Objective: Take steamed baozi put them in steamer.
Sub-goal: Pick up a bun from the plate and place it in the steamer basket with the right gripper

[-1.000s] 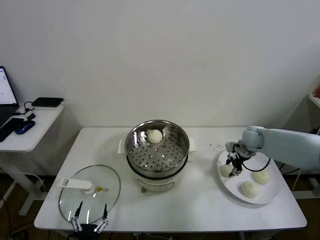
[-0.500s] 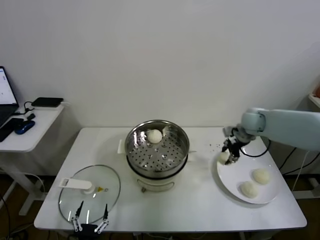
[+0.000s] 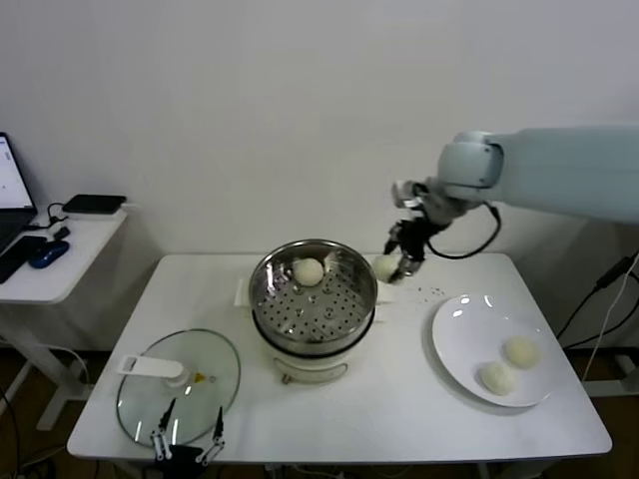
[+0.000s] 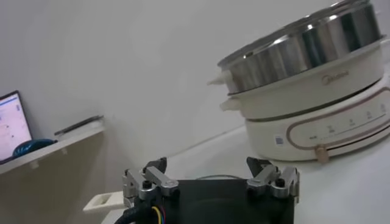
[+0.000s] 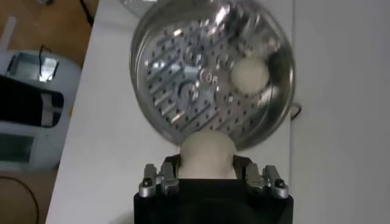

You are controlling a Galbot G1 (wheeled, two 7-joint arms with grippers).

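Right gripper [image 3: 397, 267], arm outstretched, pinches a baozi [image 3: 385, 267] aloft beside the steamer [image 3: 314, 296] rim.

the steamer [image 3: 314, 299] stands uncovered, its perforated tray bare but for one baozi [image 3: 309, 271] near 12 o'clock, while the glass lid [image 3: 180, 384] lies on the table [image 3: 399, 399] at its 8 o'clock and the plate [image 3: 469, 339] at 4 o'clock.

Head view overlooks table; both wrist views share the steamer [image 3: 314, 299].
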